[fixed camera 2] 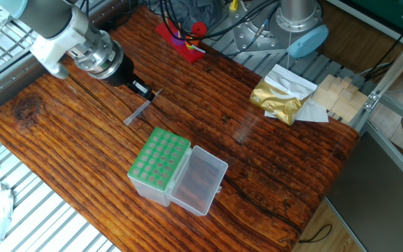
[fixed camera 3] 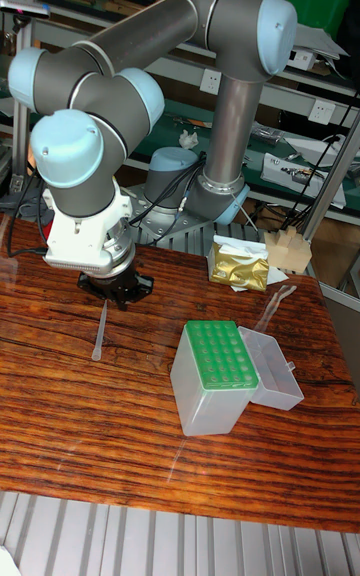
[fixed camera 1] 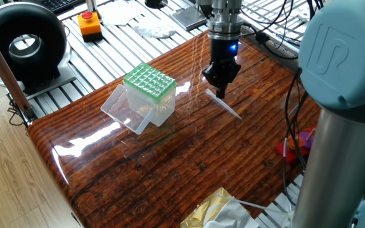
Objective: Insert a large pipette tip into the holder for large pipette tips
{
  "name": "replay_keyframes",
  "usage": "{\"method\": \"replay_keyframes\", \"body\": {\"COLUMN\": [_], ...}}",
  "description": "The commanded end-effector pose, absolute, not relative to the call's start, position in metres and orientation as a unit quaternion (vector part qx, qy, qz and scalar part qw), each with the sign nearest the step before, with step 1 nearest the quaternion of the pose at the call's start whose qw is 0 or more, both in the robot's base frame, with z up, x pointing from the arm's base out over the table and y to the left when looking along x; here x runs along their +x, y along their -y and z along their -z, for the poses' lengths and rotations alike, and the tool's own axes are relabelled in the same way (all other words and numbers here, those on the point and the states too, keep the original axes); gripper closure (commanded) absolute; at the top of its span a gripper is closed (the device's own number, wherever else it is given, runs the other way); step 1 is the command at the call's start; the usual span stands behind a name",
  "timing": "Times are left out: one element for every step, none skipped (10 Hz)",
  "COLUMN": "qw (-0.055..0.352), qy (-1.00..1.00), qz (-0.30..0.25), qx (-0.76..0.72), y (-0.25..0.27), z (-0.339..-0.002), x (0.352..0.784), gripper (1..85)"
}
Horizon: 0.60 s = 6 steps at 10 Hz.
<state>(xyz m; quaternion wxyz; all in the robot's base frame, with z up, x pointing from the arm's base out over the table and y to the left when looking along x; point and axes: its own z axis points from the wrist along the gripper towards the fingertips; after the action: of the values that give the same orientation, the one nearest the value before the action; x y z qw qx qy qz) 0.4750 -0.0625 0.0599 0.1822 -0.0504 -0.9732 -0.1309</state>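
The end effector (fixed camera 1: 220,94) is hovering right over the middle of the tip (fixed camera 1: 224,104), which is lying on the surface (fixed camera 1: 170,158); its spread is unclear. The holder (fixed camera 1: 149,86) is standing apart.

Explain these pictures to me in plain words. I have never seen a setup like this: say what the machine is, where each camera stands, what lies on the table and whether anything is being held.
The machine is a single jointed robot arm. At its end sits a gripper with two small fingers.

All three pictures show one moment. Two cameras look down at the wooden table from different sides; the tall picture faces the arm from the table's front edge.

On the table lies a large pipette tip, a thin, see-through plastic cone, flat on its side. Nearby stands its holder, a clear box with a green grid of holes on top and its lid hanging open beside it. A gold foil bag lies near the table's edge.

Nothing is held yet. The gripper hangs just over the tip's middle; whether its fingers are open is too small to tell.
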Motion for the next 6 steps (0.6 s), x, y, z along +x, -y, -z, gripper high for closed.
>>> {"method": "replay_keyframes", "body": {"qw": [0.172,0.168,0.168,0.166,0.165,0.163], "qy": [0.974,0.974,0.974,0.974,0.974,0.975], "qz": [0.137,0.142,0.143,0.143,0.146,0.145], "qx": [-0.052,-0.054,-0.054,-0.054,-0.053,-0.052], "y": [0.0598,0.0574,0.057,0.057,0.0555,0.0565], "z": [-0.0603,-0.0602,-0.0602,-0.06,-0.0605,-0.0597], "x": [0.4805,0.4828,0.4832,0.4839,0.4846,0.4856], "gripper": [75.3,74.3,74.3,74.0,74.0,74.0]}}
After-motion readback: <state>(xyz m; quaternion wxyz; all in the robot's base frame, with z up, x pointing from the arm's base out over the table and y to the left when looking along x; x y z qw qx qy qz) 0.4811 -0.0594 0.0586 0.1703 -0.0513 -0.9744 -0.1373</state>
